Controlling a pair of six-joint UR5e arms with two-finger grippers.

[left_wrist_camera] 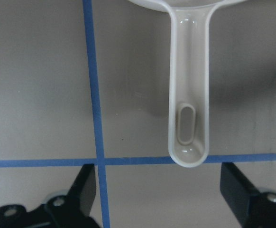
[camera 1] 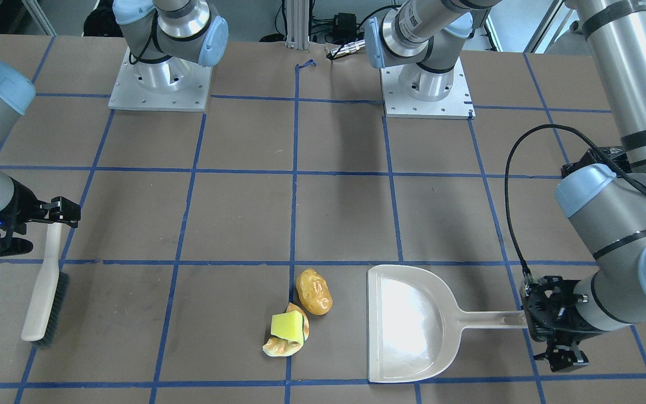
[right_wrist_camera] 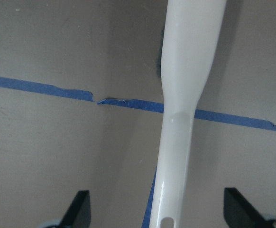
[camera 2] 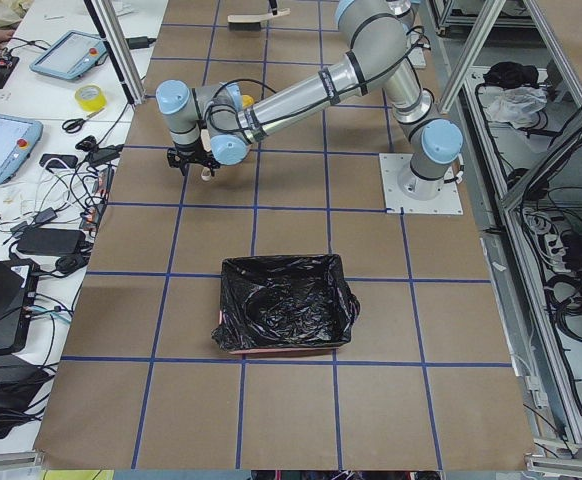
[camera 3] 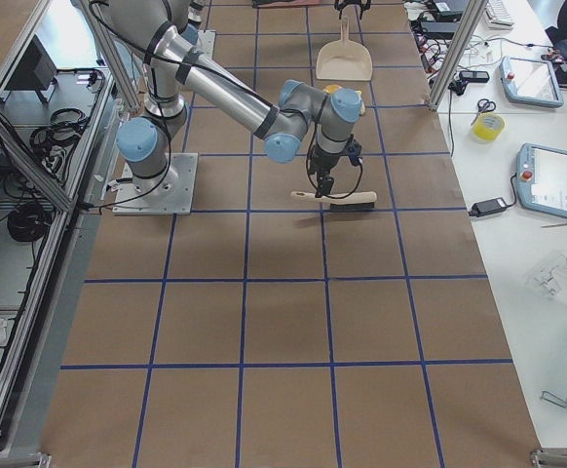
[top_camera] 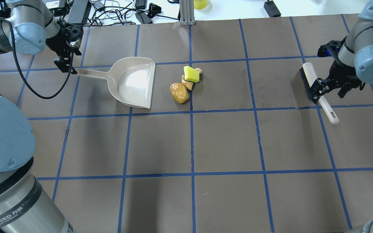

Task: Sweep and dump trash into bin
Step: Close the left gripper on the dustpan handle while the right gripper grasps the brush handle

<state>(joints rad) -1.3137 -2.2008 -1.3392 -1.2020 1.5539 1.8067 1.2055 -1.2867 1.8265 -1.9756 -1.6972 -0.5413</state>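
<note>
Left pincer: mine is spread wide open at the tip of the dustpan's handle; the handle end lies well below my fingers, touching neither.
Right pincer: also wide open, hovering above the brush's white handle without clamping it.
Trash: a tight cluster on the table, made up of an amber lump, a yellow sponge and a tan bagel piece under the sponge, near the dustpan's open mouth.
Dustpan: beige, flat on the table, mouth facing the trash.
Brush: lying on the table, well apart from the trash, on the far side from the dustpan.
Bin: lined with a crinkled black bag, standing at the table's end on my left, well apart from the dustpan.
</note>
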